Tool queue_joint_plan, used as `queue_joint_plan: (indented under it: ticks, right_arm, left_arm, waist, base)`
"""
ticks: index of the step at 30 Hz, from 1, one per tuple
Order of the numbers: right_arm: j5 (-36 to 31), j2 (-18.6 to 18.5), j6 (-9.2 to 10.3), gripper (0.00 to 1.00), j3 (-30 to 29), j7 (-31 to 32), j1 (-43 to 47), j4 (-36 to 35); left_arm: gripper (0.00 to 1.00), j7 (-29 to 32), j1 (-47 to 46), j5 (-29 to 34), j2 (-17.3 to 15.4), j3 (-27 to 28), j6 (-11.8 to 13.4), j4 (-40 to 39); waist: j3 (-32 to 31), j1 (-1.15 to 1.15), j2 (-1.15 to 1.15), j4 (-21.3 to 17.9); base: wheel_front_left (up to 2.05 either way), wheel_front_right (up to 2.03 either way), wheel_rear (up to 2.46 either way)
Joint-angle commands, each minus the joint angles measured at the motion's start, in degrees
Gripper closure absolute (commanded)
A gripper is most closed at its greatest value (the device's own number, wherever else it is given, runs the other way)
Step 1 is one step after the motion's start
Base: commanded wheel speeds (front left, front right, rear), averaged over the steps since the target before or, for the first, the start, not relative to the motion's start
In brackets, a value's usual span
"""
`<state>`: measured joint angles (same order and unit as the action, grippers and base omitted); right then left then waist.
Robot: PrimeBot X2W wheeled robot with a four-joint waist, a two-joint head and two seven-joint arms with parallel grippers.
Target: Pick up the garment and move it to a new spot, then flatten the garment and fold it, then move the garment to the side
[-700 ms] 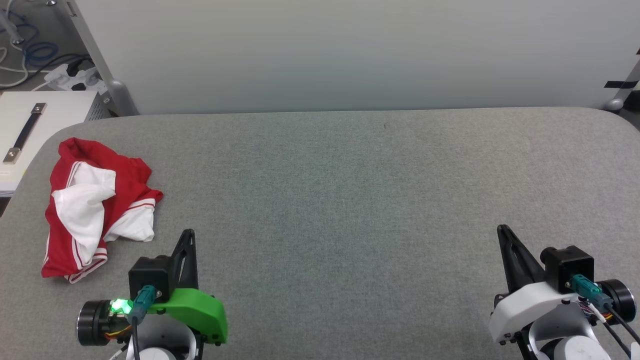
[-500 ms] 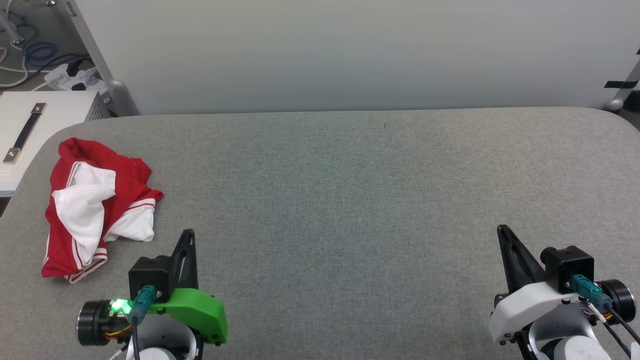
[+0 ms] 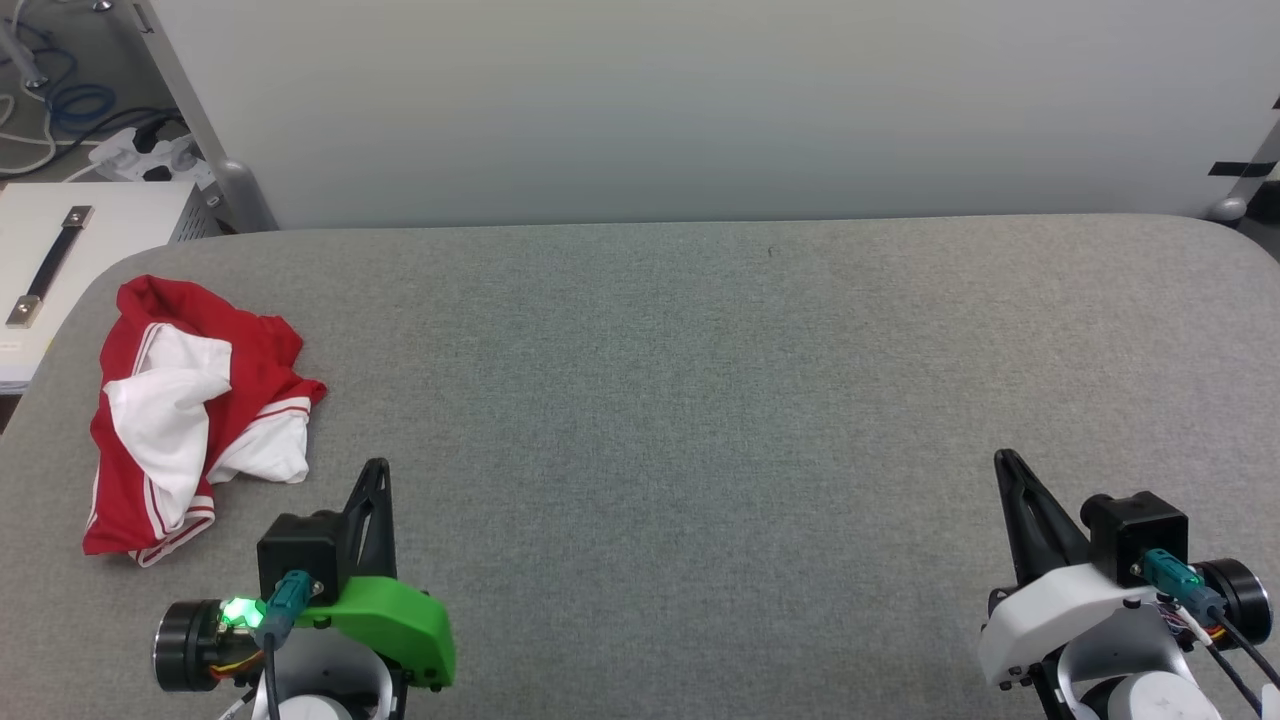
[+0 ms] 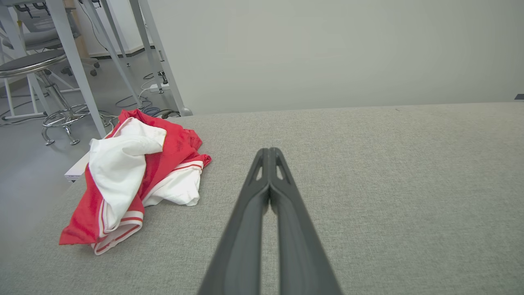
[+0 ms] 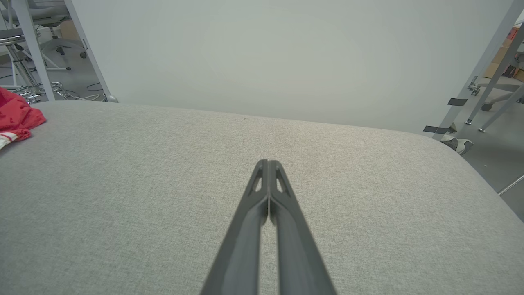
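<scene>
The garment (image 3: 195, 415) lies in a messy heap on the gray surface (image 3: 700, 400). It is far over on the robot's left side, close to the round left corner. It is red with white parts. Thin red and white stripes run along its edges. One white sleeve flops over the top of the heap.

The left pincer (image 3: 377, 466) is low on the left side, near the robot. Its two dark fingers are pressed tight together and there is nothing between them. It is near the garment, a little to the right of it, but it does not touch it. A green cover (image 3: 395, 620) sits on this arm, and a small green light (image 3: 237, 612) glows beside it. In the left wrist view the closed fingers (image 4: 294, 246) point out across the surface. The garment lies to the left of them, with bare gray cloth in between.

The right pincer (image 3: 1003, 458) is low on the right side, well apart from the garment. Its fingers are pressed tight together too, and it holds nothing. A white cover (image 3: 1050, 610) sits on this arm. In the right wrist view a bit of red from the garment peeks in at the far left edge.

The pincers do not touch the surface but hang well over it.

A pale wall (image 3: 700, 100) stands behind the surface. To the left there is a white box (image 3: 110, 225) with a black handle, and cables (image 3: 60, 105) lie on the floor behind it. The left wrist view shows a stool (image 4: 30, 65) standing on the floor.
</scene>
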<state>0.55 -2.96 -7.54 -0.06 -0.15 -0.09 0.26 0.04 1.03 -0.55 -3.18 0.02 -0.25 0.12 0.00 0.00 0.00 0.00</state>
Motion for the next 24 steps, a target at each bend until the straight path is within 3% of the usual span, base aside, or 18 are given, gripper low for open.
queue_joint_plan:
  ticks: [1, 7, 8, 24]
  right_arm:
    - [-0.6, 0.1, 0.05, 1.00, 0.1, 0.1, 0.1, -0.3]
    - [-0.6, 0.1, 0.05, 1.00, 0.1, 0.1, 0.1, -0.3]
    - [0.0, 0.0, 0.00, 0.00, 0.0, 0.0, 0.0, 0.0]
    - [2.0, 0.0, 0.01, 0.00, -0.5, -1.7, 0.1, 0.7]
  left_arm:
    - [1.00, 0.0, -1.0, 0.6, 0.3, 0.0, 0.2, -0.1]
    - [1.00, 0.0, -1.0, 0.6, 0.3, 0.0, 0.2, -0.1]
    - [0.00, 0.0, 0.0, 0.0, 0.0, 0.0, 0.0, 0.0]
    - [0.00, -1.8, 0.0, -2.2, 0.0, -0.1, -0.1, 1.3]
  waist:
    - [0.0, 0.00, 0.00, 0.0]
    - [0.0, 0.00, 0.00, 0.0]
    - [0.0, 0.00, 0.00, 0.0]
    - [0.2, 0.00, 0.00, 0.0]
  base:
    - [0.00, 0.00, 0.00]
    - [0.00, 0.00, 0.00]
    - [0.00, 0.00, 0.00]
    - [0.00, 0.00, 0.00]
